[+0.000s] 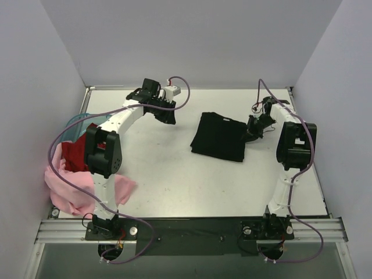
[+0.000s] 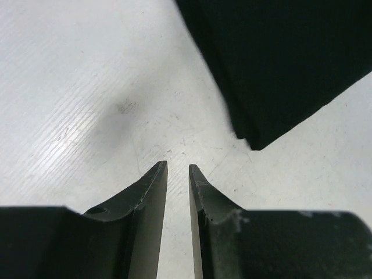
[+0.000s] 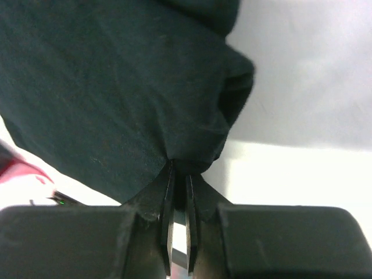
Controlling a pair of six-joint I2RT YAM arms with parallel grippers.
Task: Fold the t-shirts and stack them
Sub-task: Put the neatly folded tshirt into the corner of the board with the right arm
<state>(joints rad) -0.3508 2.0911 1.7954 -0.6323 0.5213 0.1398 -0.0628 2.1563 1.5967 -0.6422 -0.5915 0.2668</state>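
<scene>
A white, lightly scuffed counter [image 1: 174,180] stands between plain pale walls [image 1: 192,40]. The folded black shirt [image 1: 220,136] lies right of centre, its edge pinched in the closed right hand [image 1: 251,132]. The left hand [image 1: 165,113] hovers beside it, slightly parted and empty. A pink shirt [image 1: 70,189] and a red shirt [image 1: 74,154] are heaped at the left edge.

A black cloth t-shirt [image 1: 220,137] lies folded into a flat rectangle right of the middle of the table [image 1: 174,180], its right edge bunched. At the left edge, a crumpled red cloth t-shirt [image 1: 74,155] touches a rumpled pale pink cloth t-shirt [image 1: 70,189] that spills toward the near side.
</scene>
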